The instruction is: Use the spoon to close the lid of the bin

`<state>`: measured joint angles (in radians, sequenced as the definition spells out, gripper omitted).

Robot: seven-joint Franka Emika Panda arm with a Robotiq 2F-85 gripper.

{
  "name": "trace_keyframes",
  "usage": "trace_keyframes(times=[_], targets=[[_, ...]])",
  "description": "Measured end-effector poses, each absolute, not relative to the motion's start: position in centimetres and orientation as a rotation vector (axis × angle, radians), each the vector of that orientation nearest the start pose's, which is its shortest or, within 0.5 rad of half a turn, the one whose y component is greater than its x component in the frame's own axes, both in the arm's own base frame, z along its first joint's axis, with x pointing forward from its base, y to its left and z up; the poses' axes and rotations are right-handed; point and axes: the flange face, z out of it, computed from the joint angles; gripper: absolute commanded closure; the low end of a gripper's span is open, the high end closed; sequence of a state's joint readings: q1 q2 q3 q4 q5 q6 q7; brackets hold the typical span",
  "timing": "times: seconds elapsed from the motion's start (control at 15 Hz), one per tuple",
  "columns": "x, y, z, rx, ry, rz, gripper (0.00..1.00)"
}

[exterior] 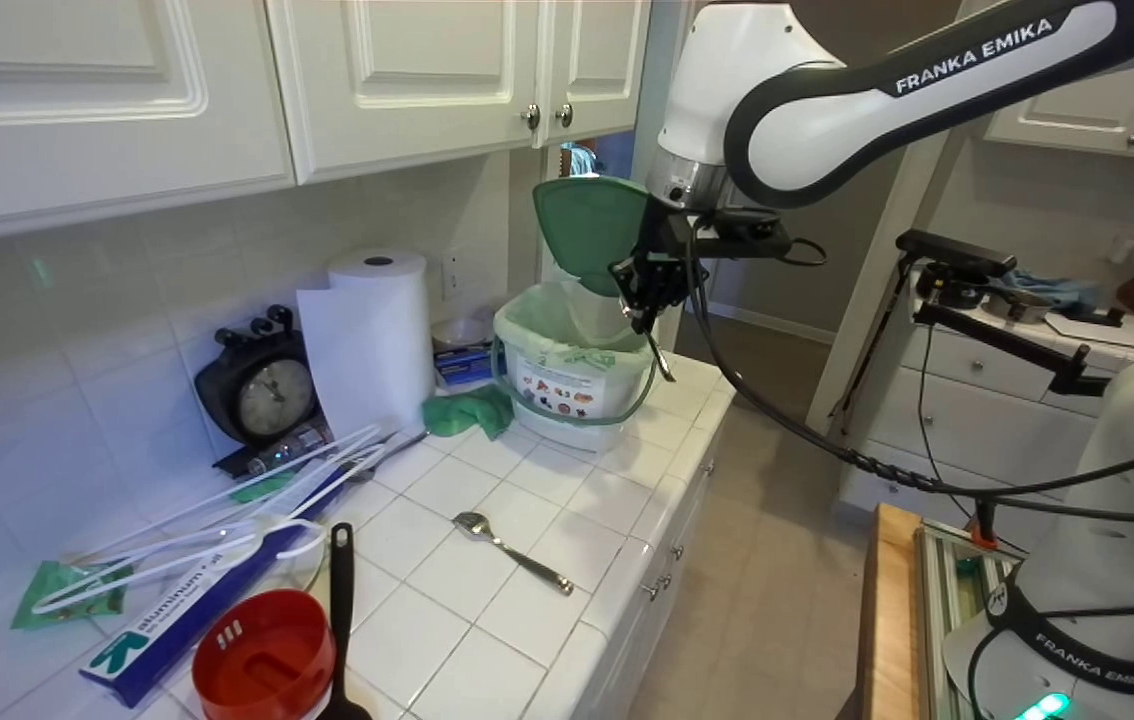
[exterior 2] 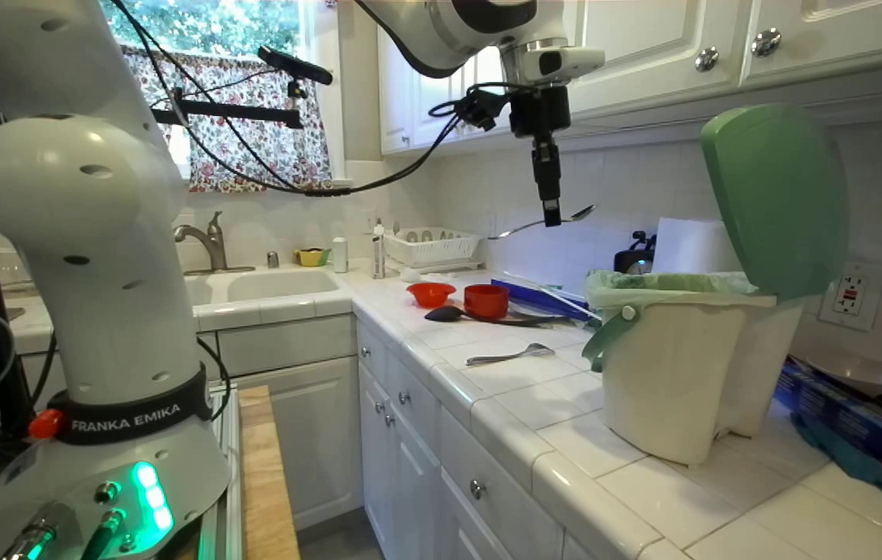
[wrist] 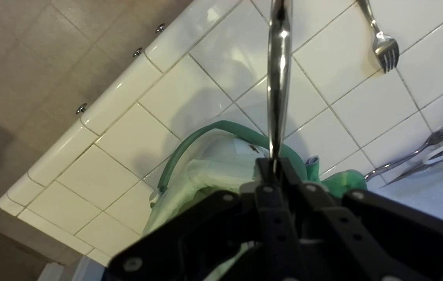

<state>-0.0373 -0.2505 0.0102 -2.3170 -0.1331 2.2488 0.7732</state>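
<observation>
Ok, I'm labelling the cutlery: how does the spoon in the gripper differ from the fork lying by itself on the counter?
The spoon is held in the air by the gripper; the fork lies on the counter. The spoon has a rounded end, the fork a pronged one. Both look like shiny metal.
</observation>
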Motion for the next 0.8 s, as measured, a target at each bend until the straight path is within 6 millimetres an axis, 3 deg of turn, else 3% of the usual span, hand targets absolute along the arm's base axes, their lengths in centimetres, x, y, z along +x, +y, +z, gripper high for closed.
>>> trace_keyframes(times=[0.27,0.8], targets=[[48.4,-2.7,46.8,-2.946,1.152,-0.371,0.96],[47.2,-7.3,51.3,-2.862,1.283,-0.517,0.96]])
